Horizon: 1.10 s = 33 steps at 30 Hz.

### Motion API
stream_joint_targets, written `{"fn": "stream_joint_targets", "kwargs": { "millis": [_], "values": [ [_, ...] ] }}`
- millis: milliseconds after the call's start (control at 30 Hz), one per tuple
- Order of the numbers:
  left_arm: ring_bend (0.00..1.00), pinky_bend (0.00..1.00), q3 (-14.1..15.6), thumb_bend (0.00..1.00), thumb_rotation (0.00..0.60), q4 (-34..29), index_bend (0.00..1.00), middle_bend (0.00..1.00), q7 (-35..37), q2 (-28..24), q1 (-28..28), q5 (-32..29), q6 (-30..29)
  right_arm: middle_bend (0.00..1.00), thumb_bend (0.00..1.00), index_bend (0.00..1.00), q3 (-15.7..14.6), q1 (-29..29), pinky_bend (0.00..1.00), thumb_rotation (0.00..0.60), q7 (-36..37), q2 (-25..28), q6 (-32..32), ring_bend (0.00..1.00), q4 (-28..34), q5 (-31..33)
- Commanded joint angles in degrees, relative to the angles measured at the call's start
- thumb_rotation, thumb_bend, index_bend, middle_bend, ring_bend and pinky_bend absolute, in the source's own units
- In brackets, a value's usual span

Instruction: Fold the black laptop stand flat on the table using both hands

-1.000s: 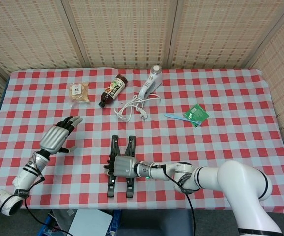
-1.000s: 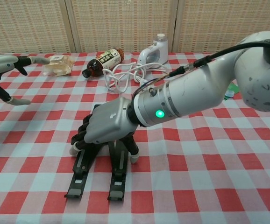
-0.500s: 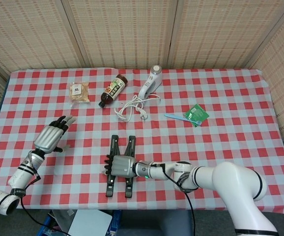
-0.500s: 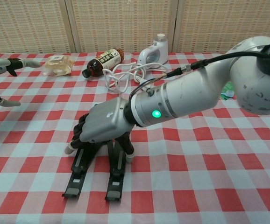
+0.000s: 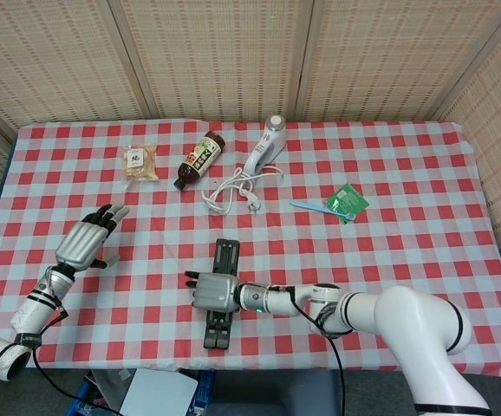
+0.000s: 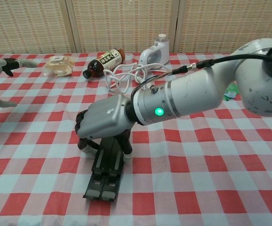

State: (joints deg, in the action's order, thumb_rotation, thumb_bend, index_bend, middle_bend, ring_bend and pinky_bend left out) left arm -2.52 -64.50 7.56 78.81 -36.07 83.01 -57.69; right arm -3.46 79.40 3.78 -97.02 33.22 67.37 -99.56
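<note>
1. Black folding laptop stand: lies on the red-checked tablecloth near the front edge, under the right hand.
2. Left hand: well left of the stand.
3. Brown sauce bottle: lies behind the stand, between a clear snack packet on its left and a white corded handheld appliance on its right.
4. Green sachet: far right.

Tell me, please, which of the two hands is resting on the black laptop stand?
The right hand covers the laptop stand; the left hand is apart at the table's left, touching nothing.
</note>
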Motion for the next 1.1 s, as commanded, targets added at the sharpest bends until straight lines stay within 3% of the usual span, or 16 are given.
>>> {"fn": "stream_joint_targets", "kwargs": {
  "millis": [33, 133, 267, 300, 367, 567, 767, 900, 1100],
  "values": [
    [0.03, 0.21, -0.1, 0.23, 0.600, -0.5, 0.00, 0.00, -0.2, -0.2, 0.0, 0.0, -0.1, 0.51, 0.08, 0.55, -0.4, -0.9, 0.07, 0.600, 0.1, 0.3, 1.9, 0.18, -0.1, -0.6],
    [0.03, 0.21, -0.3, 0.23, 0.600, -1.2, 0.00, 0.00, -0.7, -0.5, 0.1, -0.2, 0.0, 0.44, 0.07, 0.52, -0.4, -1.4, 0.08, 0.600, -0.5, 1.0, 2.0, 0.18, 0.7, -0.1],
    [0.03, 0.20, -0.7, 0.23, 0.600, -2.6, 0.00, 0.00, -1.5, -1.2, 0.4, -0.7, -0.4, 0.11, 0.04, 0.09, 1.5, -3.3, 0.06, 0.600, -4.7, 3.3, 1.1, 0.02, 4.1, 4.1],
    [0.03, 0.20, -0.7, 0.23, 0.600, -2.9, 0.00, 0.00, -1.8, -1.4, 0.5, -0.8, -0.6, 0.05, 0.03, 0.03, 2.0, -4.1, 0.04, 0.600, -6.5, 4.1, 1.1, 0.00, 5.1, 5.4],
    [0.03, 0.21, -1.0, 0.23, 0.600, -3.7, 0.00, 0.00, -2.6, -2.1, 0.8, -1.3, -0.8, 0.00, 0.01, 0.00, 3.1, -6.3, 0.02, 0.600, -11.0, 6.4, 2.0, 0.00, 7.8, 8.6],
    [0.03, 0.20, -2.4, 0.23, 0.600, -5.9, 0.00, 0.00, -5.7, -4.1, 2.2, -4.5, -1.8, 0.01, 0.04, 0.00, 5.3, -14.6, 0.01, 0.600, -24.3, 13.6, 9.7, 0.00, 17.1, 18.8],
    [0.03, 0.21, -3.7, 0.23, 0.600, -8.4, 0.00, 0.00, -9.7, -5.9, 4.5, -8.2, -4.1, 0.17, 0.11, 0.01, 5.4, -24.0, 0.05, 0.600, -34.6, 21.1, 22.4, 0.01, 26.6, 26.4],
    [0.03, 0.21, -4.4, 0.23, 0.600, -10.9, 0.00, 0.00, -11.9, -7.5, 6.5, -10.4, -6.2, 0.25, 0.13, 0.09, 5.2, -30.3, 0.15, 0.600, -35.9, 26.0, 30.6, 0.08, 32.0, 28.7],
    [0.03, 0.21, -5.0, 0.23, 0.600, -13.8, 0.00, 0.00, -13.3, -9.3, 8.7, -12.6, -8.3, 0.28, 0.15, 0.15, 3.7, -37.6, 0.19, 0.600, -34.6, 31.1, 38.9, 0.12, 36.2, 27.8]
  ]
}}
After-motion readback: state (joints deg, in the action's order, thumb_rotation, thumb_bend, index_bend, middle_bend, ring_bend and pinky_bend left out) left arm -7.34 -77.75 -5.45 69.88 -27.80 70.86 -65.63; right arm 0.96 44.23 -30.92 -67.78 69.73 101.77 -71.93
